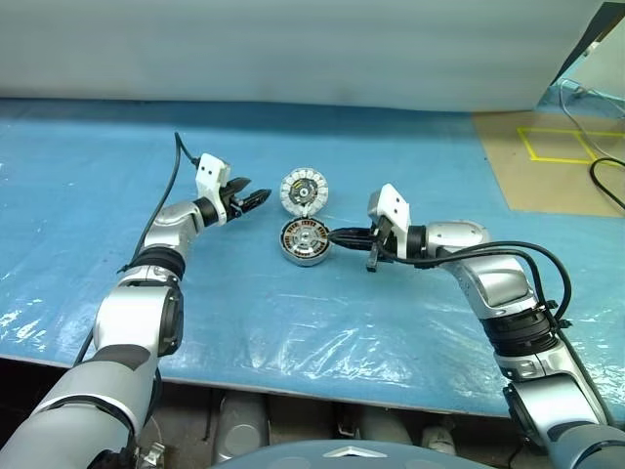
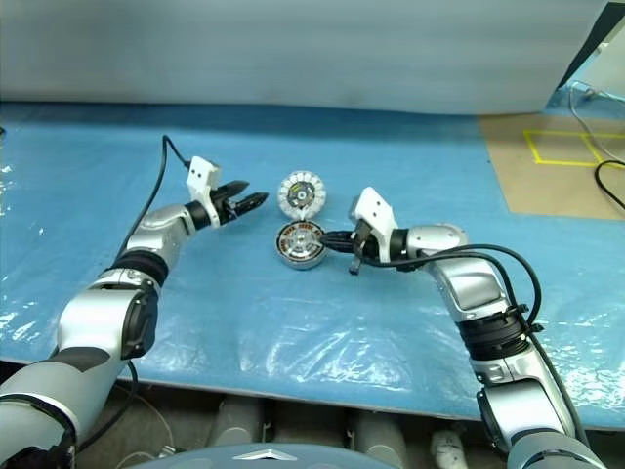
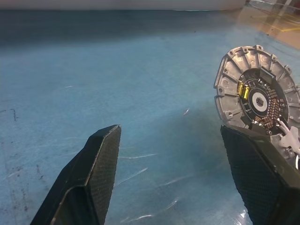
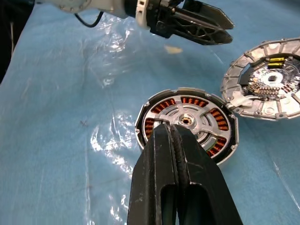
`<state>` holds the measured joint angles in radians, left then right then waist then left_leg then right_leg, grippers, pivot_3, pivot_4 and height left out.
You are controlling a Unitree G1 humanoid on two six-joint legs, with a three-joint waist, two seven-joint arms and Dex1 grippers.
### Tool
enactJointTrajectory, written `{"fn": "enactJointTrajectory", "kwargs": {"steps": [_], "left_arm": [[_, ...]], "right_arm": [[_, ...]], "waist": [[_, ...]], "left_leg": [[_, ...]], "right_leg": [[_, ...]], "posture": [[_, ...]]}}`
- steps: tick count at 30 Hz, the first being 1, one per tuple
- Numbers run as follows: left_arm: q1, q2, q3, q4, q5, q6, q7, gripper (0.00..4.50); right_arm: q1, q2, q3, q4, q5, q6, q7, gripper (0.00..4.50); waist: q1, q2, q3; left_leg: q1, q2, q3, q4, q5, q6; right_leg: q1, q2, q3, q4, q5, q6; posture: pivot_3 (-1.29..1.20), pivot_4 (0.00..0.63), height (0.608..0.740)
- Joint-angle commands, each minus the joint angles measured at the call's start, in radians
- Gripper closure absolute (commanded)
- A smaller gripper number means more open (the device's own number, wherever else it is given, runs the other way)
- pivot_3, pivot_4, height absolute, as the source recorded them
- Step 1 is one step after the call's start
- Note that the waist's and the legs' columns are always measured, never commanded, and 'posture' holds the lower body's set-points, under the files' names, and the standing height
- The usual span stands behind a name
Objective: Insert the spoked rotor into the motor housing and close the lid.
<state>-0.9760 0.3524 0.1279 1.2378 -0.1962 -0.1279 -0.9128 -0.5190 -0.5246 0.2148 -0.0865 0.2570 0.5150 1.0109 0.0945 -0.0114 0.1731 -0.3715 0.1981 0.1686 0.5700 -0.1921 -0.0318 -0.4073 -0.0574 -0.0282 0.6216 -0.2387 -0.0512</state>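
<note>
1. Your motor housing [image 1: 305,241] lies flat on the blue sheet [image 1: 88,195], open face up, so its axis stands upright; the copper windings and silver hub show from above.
2. A silver spoked plate sits inside over the windings in the right wrist view; you cannot tell from here whether the spoked rotor is seated.
3. The lid [image 1: 303,190] is tilted just behind the housing, its near edge touching the housing's far rim. Its toothed face with the dark centre points toward you and slightly up.
4. Your right gripper [image 1: 339,235] has its fingers pressed together, holding nothing. It points leftward, tips at the housing's right edge.
5. Your left gripper [image 1: 256,199] has its fingers spread apart and empty. It points right toward the lid, just beside it, not touching.
</note>
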Motion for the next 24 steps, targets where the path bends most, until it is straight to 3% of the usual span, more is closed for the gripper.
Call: {"fn": "enactJointTrajectory", "kwargs": {"steps": [1,6,10,16,23,24], "left_arm": [[0.009,0.028,0.017,-0.041,-0.002,-0.018,-0.056,0.92],[0.067,0.043,0.017,-0.138,-0.022,0.004,-0.136,0.92],[0.182,0.040,-0.010,-0.351,-0.048,0.061,-0.215,0.92],[0.357,0.021,-0.029,-0.663,-0.087,0.185,-0.187,0.92],[0.447,0.026,-0.030,-0.832,-0.115,0.264,-0.148,0.92],[0.457,0.032,-0.028,-0.847,-0.121,0.271,-0.146,0.90]], "right_arm": [[-0.079,-0.014,0.026,0.005,-0.033,-0.092,0.045,4.50],[-0.173,-0.021,0.093,0.088,-0.092,-0.190,0.128,4.50],[-0.238,-0.052,0.178,0.151,-0.162,-0.322,0.247,4.50],[-0.347,-0.008,0.246,0.307,-0.212,-0.449,0.355,4.50],[-0.423,0.050,0.243,0.467,-0.232,-0.497,0.410,4.50],[-0.424,0.052,0.242,0.475,-0.234,-0.499,0.417,4.30]], "waist": [[0.000,0.000,0.000],[0.001,0.000,0.000],[0.001,0.000,0.000],[-0.004,0.000,0.000],[-0.004,0.000,0.000],[-0.004,0.000,0.000]], "left_leg": [[0.000,0.000,0.000,0.000,0.000,0.000],[0.000,0.000,-0.001,0.000,0.000,0.000],[-0.002,0.000,0.000,0.000,0.000,0.000],[-0.003,0.002,0.003,0.001,0.001,0.002],[-0.004,0.003,0.004,0.003,0.001,0.004],[-0.004,0.003,0.005,0.003,0.001,0.004]], "right_leg": [[0.000,0.000,0.000,0.000,0.000,0.000],[0.000,0.000,0.000,0.001,0.000,0.000],[0.000,0.000,-0.001,0.001,0.000,0.000],[-0.002,0.000,-0.002,0.002,-0.001,-0.003],[-0.003,0.000,-0.001,0.002,-0.003,-0.005],[-0.003,0.000,-0.001,0.002,-0.003,-0.005]], "posture": [[0.00,0.150,0.740],[0.00,0.150,0.740],[0.00,0.150,0.740],[0.00,0.150,0.740],[0.00,0.150,0.740],[0.00,0.150,0.740]]}}
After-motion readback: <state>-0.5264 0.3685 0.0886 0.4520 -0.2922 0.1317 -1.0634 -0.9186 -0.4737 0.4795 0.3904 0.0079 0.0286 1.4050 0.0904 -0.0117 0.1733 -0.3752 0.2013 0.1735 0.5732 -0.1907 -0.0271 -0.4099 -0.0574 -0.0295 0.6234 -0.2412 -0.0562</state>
